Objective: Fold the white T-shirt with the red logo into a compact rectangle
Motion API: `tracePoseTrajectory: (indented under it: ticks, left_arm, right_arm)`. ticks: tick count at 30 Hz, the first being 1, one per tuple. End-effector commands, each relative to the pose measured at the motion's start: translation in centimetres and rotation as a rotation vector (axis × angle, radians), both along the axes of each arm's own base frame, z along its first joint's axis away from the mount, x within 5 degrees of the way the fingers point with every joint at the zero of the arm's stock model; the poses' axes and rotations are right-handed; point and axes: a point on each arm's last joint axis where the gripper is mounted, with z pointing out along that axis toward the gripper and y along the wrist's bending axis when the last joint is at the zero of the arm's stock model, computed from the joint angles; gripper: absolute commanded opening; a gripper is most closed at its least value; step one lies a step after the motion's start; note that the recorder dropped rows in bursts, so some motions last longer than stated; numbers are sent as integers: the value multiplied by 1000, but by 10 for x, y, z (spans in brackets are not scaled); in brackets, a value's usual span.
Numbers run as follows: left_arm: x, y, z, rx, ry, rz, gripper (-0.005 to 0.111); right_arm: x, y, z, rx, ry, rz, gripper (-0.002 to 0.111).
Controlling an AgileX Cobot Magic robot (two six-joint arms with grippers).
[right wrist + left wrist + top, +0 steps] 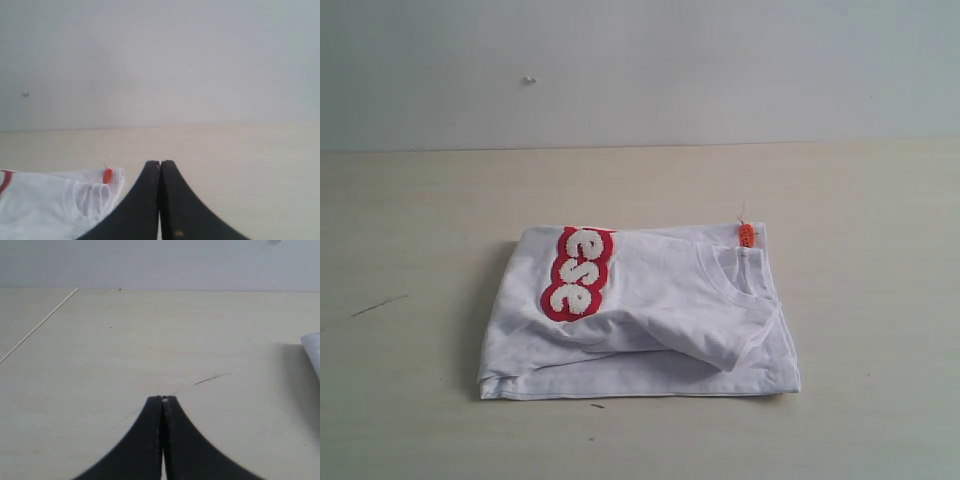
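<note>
My left pincer [162, 400] is squeezed narrow; its 2 smooth black fingers curve up and meet tip to tip with nothing between them. It hangs over bare table [420, 220], a pale, matte, wood-look surface; a thin dark scratch [375, 307] marks that surface well to the left of the cloth. My left wrist view catches only a rounded sliver of white fabric.

The T-shirt [660, 300] lies near the middle of the table, folded into a rough, soft-edged rectangle several layers thick; the cotton is plain white and lightly creased, and stacked folds show along its near edge. On its left part sits the logo [578, 272]: fuzzy white letters, rounded and raised like towelling, on a blobby red outline, running sideways. I can read only "ese"; the rest disappears under a fold.

Further right, 1 short sleeve [725, 335] lies across the top layer, its hemmed end pointing toward the near right corner. Beyond it the ribbed collar [735, 268] curves open; a small orange neck tag [747, 235] sticks up at the shirt's upper right corner in the exterior view.

My right pincer [160, 163] is narrow too; its 2 black fingers touch along their inner edges and hold nothing. It is apart from the shirt, off the collar-and-tag end. Behind everything stands a flat, grey-white wall [640, 70] with 1 small speck [528, 79].
</note>
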Motion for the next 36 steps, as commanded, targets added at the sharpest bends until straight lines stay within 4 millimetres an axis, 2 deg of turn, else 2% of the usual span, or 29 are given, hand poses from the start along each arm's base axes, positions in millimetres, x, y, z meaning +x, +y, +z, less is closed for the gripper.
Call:
tracePoseTrajectory:
  ticks: [1,5,36]
  left_arm:
    - [0,0,0,7,-8,1,0]
    - [0,0,0,7,-8,1,0]
    - [0,0,0,7,-8,1,0]
  right_arm:
    - [2,-4,-24,-27,70,-62,0]
    - [2,-4,-33,-13,130,-60,0]
    - [2,-6,-33,114,110,-102,0]
